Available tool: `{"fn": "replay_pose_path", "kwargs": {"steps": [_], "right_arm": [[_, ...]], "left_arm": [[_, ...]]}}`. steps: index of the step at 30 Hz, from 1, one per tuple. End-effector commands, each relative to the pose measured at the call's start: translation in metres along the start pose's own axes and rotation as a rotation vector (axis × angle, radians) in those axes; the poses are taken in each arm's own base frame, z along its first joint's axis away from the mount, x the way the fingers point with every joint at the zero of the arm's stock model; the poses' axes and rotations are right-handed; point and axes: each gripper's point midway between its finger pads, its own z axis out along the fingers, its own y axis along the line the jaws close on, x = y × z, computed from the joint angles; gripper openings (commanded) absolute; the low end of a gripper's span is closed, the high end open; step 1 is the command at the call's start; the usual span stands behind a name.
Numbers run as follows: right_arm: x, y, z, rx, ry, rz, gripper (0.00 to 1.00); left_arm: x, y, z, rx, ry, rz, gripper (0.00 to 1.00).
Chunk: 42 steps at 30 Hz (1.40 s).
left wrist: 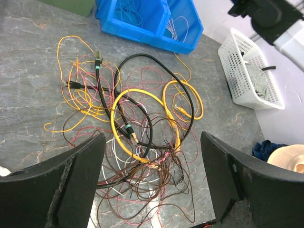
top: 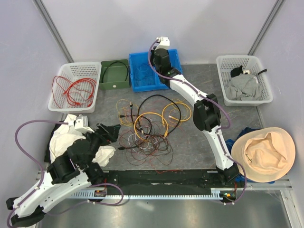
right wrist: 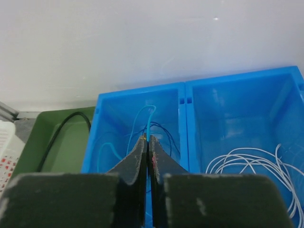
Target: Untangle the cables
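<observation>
Two arms split the work. Nearest, at the heap's 8 o'clock, the left end effector (left wrist: pixel 152 140) hangs with its fingers spread wide, probably lined up for a pick. The cables (top: pixel 149 126) lie knotted mid-desk (top: pixel 190 147), yellow loops and two black cables over fine red and brown strands. Farther, at 12 o'clock, the right end effector (right wrist: pixel 148 140) is pressed together, pinching a light-blue strand (right wrist: pixel 150 116) over the left compartment of the blue bin (right wrist: pixel 185 88), apparently to sort it apart from the white wires (right wrist: pixel 247 161) in the right one.
</observation>
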Motion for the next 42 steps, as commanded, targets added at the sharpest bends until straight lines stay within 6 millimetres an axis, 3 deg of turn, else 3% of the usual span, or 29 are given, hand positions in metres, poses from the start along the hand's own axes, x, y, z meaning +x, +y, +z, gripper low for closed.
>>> {"fn": "replay_pose_path", "kwargs": {"steps": [1, 2, 3, 5, 6, 8, 9, 10, 11, 12, 13, 15, 16, 17, 18, 19, 20, 22, 23, 25, 26, 28, 29, 31, 32, 34, 35, 38, 42], "right_arm": [[-0.004, -0.003, 0.011, -0.023, -0.010, 0.004, 0.21], [-0.002, 0.002, 0.011, -0.057, 0.005, 0.000, 0.35], [-0.004, 0.004, 0.011, -0.066, 0.003, -0.003, 0.57], [-0.018, 0.007, 0.006, -0.076, -0.014, -0.002, 0.80], [-0.018, 0.006, 0.003, -0.075, -0.010, -0.005, 0.85], [-0.057, 0.013, -0.013, -0.090, -0.079, 0.015, 0.90], [-0.048, 0.011, -0.020, -0.074, -0.064, 0.008, 0.93], [-0.085, 0.017, -0.039, -0.083, -0.124, 0.021, 0.93], [-0.102, 0.020, -0.050, -0.080, -0.166, 0.019, 0.94], [-0.091, 0.021, -0.060, -0.071, -0.145, 0.000, 0.94], [-0.127, 0.022, -0.084, -0.059, -0.202, 0.013, 0.95], [-0.115, 0.026, -0.108, -0.062, -0.178, -0.014, 0.95], [-0.149, 0.028, -0.136, -0.074, -0.235, 0.012, 0.95], [-0.120, 0.024, -0.146, -0.077, -0.178, -0.004, 0.94], [-0.118, 0.023, -0.159, -0.088, -0.173, 0.005, 0.94], [-0.143, 0.024, -0.185, -0.119, -0.220, 0.047, 0.94], [-0.107, 0.015, -0.194, -0.118, -0.157, 0.043, 0.93], [-0.115, 0.010, -0.228, -0.142, -0.167, 0.084, 0.93], [-0.081, 0.002, -0.237, -0.138, -0.103, 0.066, 0.92], [-0.074, -0.002, -0.263, -0.158, -0.079, 0.095, 0.91], [-0.043, -0.006, -0.274, -0.156, -0.017, 0.071, 0.91], [-0.028, -0.011, -0.295, -0.157, 0.027, 0.085, 0.90], [0.001, -0.013, -0.306, -0.168, 0.089, 0.068, 0.89], [0.022, -0.017, -0.325, -0.173, 0.148, 0.086, 0.89], [0.051, -0.023, -0.336, -0.171, 0.206, 0.067, 0.88], [0.070, -0.031, -0.352, -0.165, 0.253, 0.089, 0.88], [0.093, -0.042, -0.361, -0.154, 0.297, 0.073, 0.88], [0.112, -0.064, -0.377, -0.129, 0.317, 0.078, 0.88], [0.105, -0.076, -0.386, -0.121, 0.283, 0.071, 0.88]], "left_arm": [[-0.020, -0.002, -0.002, -0.015, -0.056, 0.003, 0.87], [-0.021, -0.003, -0.002, -0.015, -0.057, 0.002, 0.87], [-0.021, -0.005, -0.003, -0.009, -0.055, -0.002, 0.87], [-0.023, -0.007, -0.004, -0.002, -0.048, -0.001, 0.87], [-0.023, -0.010, -0.005, 0.007, -0.041, 0.000, 0.88], [-0.024, -0.012, -0.006, 0.009, -0.031, 0.005, 0.88], [-0.023, -0.012, -0.006, 0.009, -0.024, 0.007, 0.89], [-0.025, -0.015, -0.007, 0.015, -0.022, 0.006, 0.89], [-0.025, -0.014, -0.007, 0.013, -0.017, 0.012, 0.89], [-0.024, -0.014, -0.006, 0.005, -0.011, 0.021, 0.90], [-0.028, -0.015, -0.007, 0.001, -0.015, 0.023, 0.91], [-0.034, -0.012, -0.008, -0.031, -0.021, 0.033, 0.97], [-0.036, -0.011, -0.009, -0.042, -0.023, 0.036, 0.97], [-0.036, -0.009, -0.009, -0.056, -0.019, 0.047, 0.98], [-0.042, -0.010, -0.011, -0.059, -0.032, 0.046, 0.98], [-0.043, -0.011, -0.010, -0.064, -0.030, 0.053, 0.98], [-0.044, -0.011, -0.010, -0.066, -0.031, 0.056, 0.98], [-0.045, -0.013, -0.009, -0.067, -0.029, 0.058, 0.98], [-0.045, -0.014, -0.008, -0.067, -0.029, 0.058, 0.98], [-0.042, -0.018, -0.004, -0.064, -0.021, 0.065, 0.98], [-0.038, -0.019, 0.000, -0.070, -0.008, 0.079, 0.98], [-0.030, -0.026, 0.005, -0.056, 0.024, 0.088, 0.99], [-0.020, -0.027, 0.013, -0.070, 0.058, 0.114, 1.00], [-0.008, -0.035, 0.019, -0.058, 0.111, 0.140, 1.00], [0.003, -0.036, 0.026, -0.073, 0.148, 0.166, 1.00], [0.016, -0.043, 0.033, -0.064, 0.203, 0.188, 1.00], [0.022, -0.045, 0.037, -0.062, 0.223, 0.195, 1.00], [0.050, -0.056, 0.050, -0.036, 0.312, 0.214, 1.00], [0.081, -0.075, 0.063, 0.053, 0.393, 0.202, 0.98]]}}
